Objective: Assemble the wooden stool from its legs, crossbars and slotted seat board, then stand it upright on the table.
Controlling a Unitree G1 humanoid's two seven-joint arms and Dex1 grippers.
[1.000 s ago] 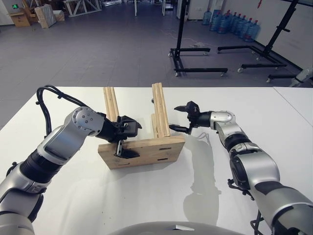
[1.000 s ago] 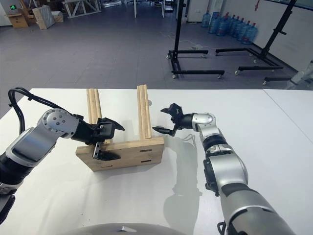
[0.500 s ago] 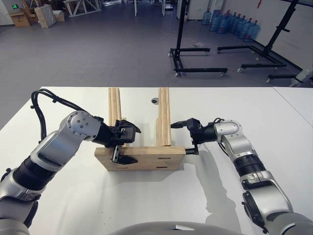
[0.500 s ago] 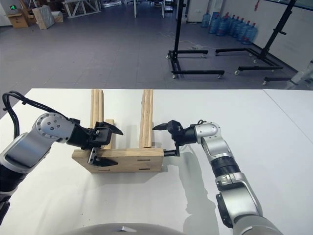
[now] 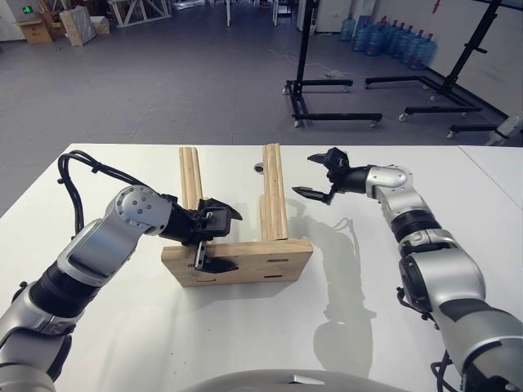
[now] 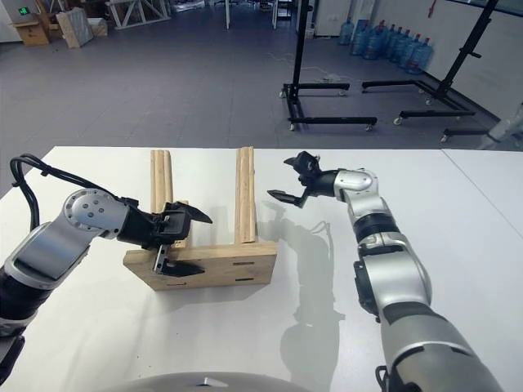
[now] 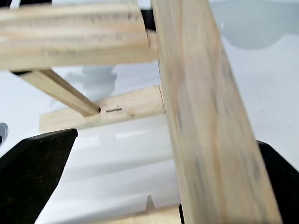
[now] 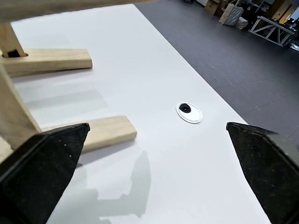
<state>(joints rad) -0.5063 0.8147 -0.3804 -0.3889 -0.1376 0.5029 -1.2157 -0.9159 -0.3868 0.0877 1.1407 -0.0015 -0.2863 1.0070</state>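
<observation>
The wooden stool lies on its side on the white table (image 5: 122, 343). Its slotted seat board (image 5: 261, 260) stands on edge facing me, and two leg pairs (image 5: 273, 189) point away. My left gripper (image 5: 217, 238) straddles the board's left part, open, one finger over the top edge and one in front. In the left wrist view the board (image 7: 201, 121) passes between the fingers (image 7: 32, 172), with a crossbar (image 7: 60, 91) behind. My right gripper (image 5: 306, 173) hangs open in the air just right of the right leg pair, touching nothing. Leg ends (image 8: 105, 133) show in the right wrist view.
A small round cable grommet (image 5: 258, 167) sits in the tabletop between the leg ends, also seen as the grommet (image 8: 189, 112) from the right wrist. A second table (image 5: 498, 163) adjoins at the right. Black stands (image 5: 327, 90) and water bottles are on the floor beyond.
My right gripper went to the seat board's right end half a second ago, then rose away to beside the right legs. The stool swung slightly on the table, the left gripper with it.
</observation>
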